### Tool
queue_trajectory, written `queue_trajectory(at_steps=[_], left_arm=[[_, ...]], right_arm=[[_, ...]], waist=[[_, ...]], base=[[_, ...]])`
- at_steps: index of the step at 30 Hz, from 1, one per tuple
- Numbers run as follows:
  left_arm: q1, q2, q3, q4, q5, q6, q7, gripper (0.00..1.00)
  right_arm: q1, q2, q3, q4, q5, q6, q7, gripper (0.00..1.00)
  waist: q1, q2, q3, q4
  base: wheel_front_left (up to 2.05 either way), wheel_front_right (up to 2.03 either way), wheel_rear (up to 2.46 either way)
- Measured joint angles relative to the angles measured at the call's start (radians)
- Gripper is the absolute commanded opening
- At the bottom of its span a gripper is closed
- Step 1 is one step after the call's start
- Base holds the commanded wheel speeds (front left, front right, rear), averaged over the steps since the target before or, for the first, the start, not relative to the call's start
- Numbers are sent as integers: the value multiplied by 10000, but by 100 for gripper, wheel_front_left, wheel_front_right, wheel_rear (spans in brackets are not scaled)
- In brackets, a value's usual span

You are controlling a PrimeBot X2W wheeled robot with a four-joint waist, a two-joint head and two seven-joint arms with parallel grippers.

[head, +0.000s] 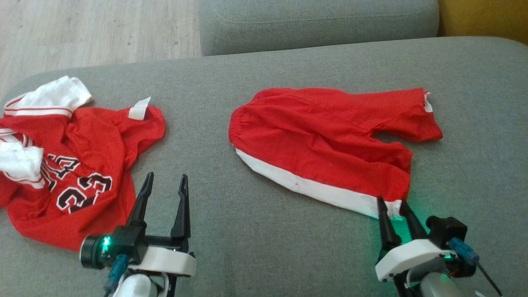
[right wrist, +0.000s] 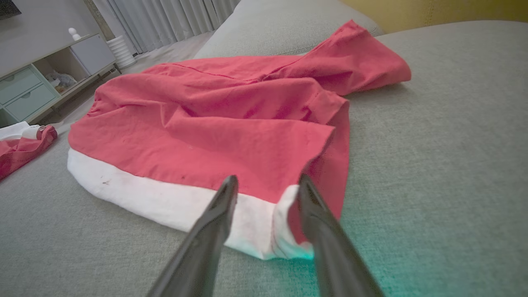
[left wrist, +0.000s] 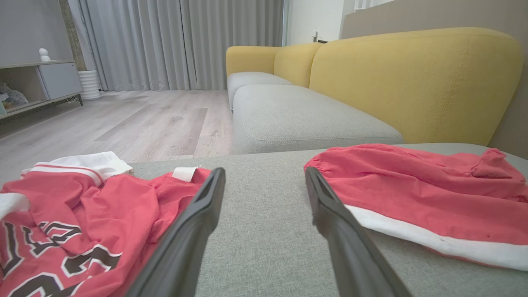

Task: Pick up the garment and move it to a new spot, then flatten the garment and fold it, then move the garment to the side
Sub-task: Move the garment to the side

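A pair of red shorts (head: pixel 321 140) with a white side stripe lies rumpled on the grey cushion, right of centre. My right gripper (head: pixel 390 201) is at the near right corner of the shorts, open. In the right wrist view the white hem corner (right wrist: pixel 264 231) lies between the fingers of the right gripper (right wrist: pixel 268 179), which are still apart. My left gripper (head: pixel 166 177) hovers open over bare cushion, between the shorts (left wrist: pixel 412 194) and a crumpled red jersey (head: pixel 78 165), holding nothing.
The jersey (left wrist: pixel 82 214) with black and white lettering takes up the cushion's left end. The grey cushion (head: pixel 288 247) is bare in front and between the two garments. Beyond its far edge are another grey seat (head: pixel 317 20), a yellow backrest (left wrist: pixel 412 82) and wood floor (head: pixel 82 29).
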Motion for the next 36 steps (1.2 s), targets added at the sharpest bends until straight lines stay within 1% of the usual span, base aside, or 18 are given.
queue_trajectory(at_steps=[1, 2, 8, 15, 22, 24, 36], left_arm=[[0, -4, 15, 17, 0, -6, 0, 100], [1, -4, 31, 25, 2, -8, 0, 100], [1, -4, 104, 71, 86, -82, 0, 100], [-17, 13, 111, 288, 174, -194, 0, 100], [-379, 25, 35, 583, 280, -449, 0, 100], [-486, 25, -27, 669, 280, -585, 0, 100], [-663, -29, -169, 869, 280, -623, 0, 100]], right_arm=[[0, 0, 12, 0, 0, 0, 0, 10], [0, 0, 23, -2, 0, 0, 0, 0], [0, 0, -50, -159, -8, 0, 0, 0], [4, 0, -1051, -299, -458, 0, 0, 0], [2, 2, -2207, -433, -1022, 0, 0, 0], [0, 2, -2468, -433, -1143, 0, 0, 0], [-45, 2, -2477, -451, -1158, 0, 0, 0]], waist=[[0, 0, 0, 7], [0, 0, 2, 12], [0, 0, -5, -9], [0, 0, 65, -219], [0, 0, 239, -399], [0, 0, 284, -428], [0, 0, 418, -565]], base=[[0, 0, 0], [0, 0, 0], [0, 0, 0], [0, 0, 0], [0, 0, 0], [0, 0, 0], [0, 0, 0]])
